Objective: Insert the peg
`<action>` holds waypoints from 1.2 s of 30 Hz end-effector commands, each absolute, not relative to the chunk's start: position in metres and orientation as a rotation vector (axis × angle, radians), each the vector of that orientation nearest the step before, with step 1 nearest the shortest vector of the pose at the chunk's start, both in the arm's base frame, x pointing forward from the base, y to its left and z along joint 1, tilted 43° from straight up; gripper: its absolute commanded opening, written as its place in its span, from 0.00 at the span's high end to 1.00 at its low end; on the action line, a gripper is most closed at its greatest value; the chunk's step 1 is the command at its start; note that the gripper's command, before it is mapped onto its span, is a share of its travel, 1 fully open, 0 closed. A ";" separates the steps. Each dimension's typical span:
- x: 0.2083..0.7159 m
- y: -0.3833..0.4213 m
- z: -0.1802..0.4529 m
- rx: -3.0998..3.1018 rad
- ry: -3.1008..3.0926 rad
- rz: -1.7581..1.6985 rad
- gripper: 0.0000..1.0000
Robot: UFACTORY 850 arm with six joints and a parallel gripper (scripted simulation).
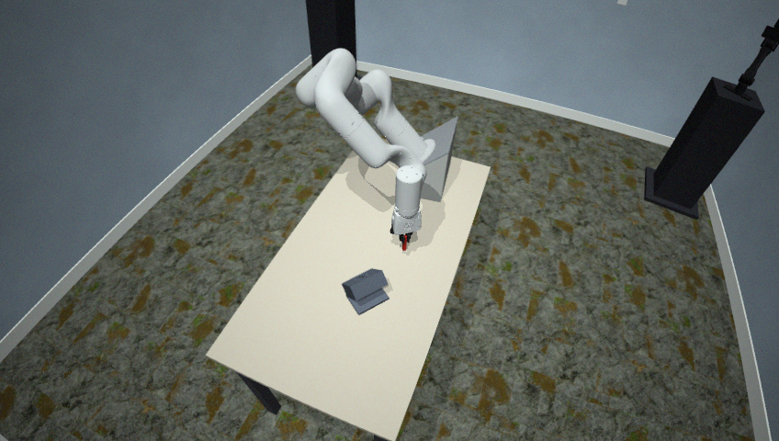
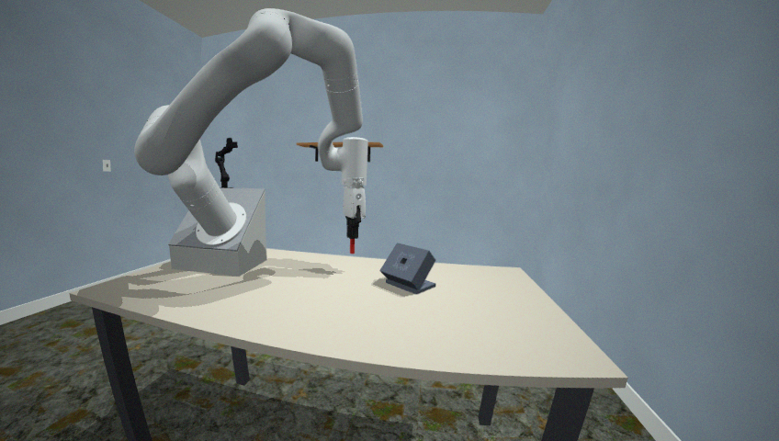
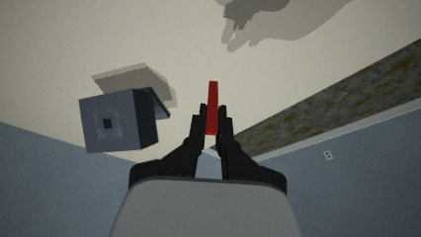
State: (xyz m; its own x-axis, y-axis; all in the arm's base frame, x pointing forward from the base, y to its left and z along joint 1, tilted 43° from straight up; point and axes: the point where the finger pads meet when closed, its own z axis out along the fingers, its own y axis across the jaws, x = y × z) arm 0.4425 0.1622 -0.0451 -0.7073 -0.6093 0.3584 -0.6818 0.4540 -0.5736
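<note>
Between the black fingers the red peg [image 3: 212,106] sits clamped by its upper end, hanging upright off the table [image 2: 491,327]. The gripper [image 2: 353,226] points straight down, wrist vertical, arm arched high from its wedge base [image 2: 186,256]. The sloped panel [image 3: 111,123] waits at nine o'clock of the peg in the wrist view, apart from it. Risk, I'd say: the hole [image 3: 107,122] is small and tilted, so a poorly angled peg could jam on the rim or twist in that pinch
</note>
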 end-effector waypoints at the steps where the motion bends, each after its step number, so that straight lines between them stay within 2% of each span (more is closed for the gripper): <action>1: 0.442 0.160 -0.043 1.080 -2.639 1.064 1.00; 36: 0.441 0.149 -0.019 0.149 -3.025 0.671 1.00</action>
State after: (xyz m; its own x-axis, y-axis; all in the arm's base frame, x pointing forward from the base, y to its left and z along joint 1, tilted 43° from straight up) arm 0.4392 0.1491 -0.0232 -0.9843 -0.1534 0.0871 -0.1762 0.8773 -0.4465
